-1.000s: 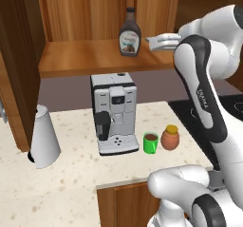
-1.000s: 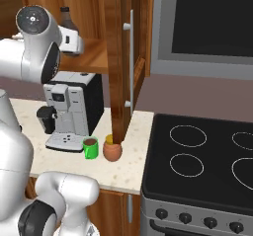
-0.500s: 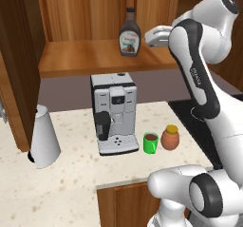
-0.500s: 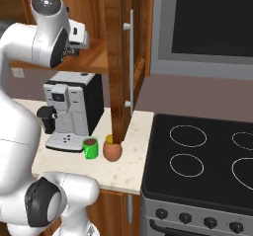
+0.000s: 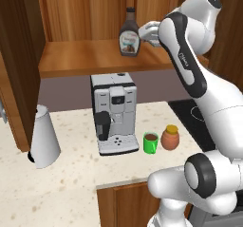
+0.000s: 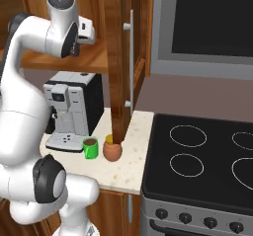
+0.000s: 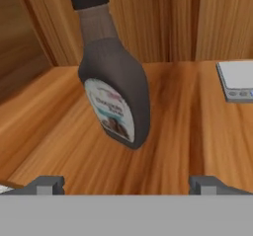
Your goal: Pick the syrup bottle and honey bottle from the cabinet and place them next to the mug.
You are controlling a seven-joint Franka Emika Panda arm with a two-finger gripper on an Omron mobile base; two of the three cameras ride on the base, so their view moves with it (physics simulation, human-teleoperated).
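The gripper (image 7: 126, 184) stands wide open and holds nothing; in the hand view its two dark fingertips (image 7: 47, 184) sit far apart at the bottom, with the syrup bottle (image 7: 112, 84) ahead of them and between their lines, not yet touched. In the left base view the gripper (image 5: 148, 33) is up at shelf height, just beside the syrup bottle (image 5: 128, 33) on its right.

The bottle stands on the wide wooden shelf of the cabinet (image 5: 90, 59), in front of the panelled back. Its long axis runs upright, black cap up, base on the shelf; it looks tilted in the hand view, yet the left base view shows it standing straight. Its pale oval label faces out toward the room. A flat white object (image 7: 237, 81) lies on the shelf off to one side of the bottle in the hand view.

Below the shelf runs a speckled pale counter (image 5: 71, 174). On it a white and black coffee machine (image 5: 114, 112) stands under the cabinet, with the green mug (image 5: 151, 143) just to its right and the honey bottle (image 5: 170, 137) just beside the mug, upright, yellow lid up. A white kettle (image 5: 43, 137) stands well apart on the left. In the right base view, a black stove (image 6: 202, 166) adjoins the counter, and the open cabinet door (image 6: 121, 57) hangs above the honey bottle (image 6: 112, 150).
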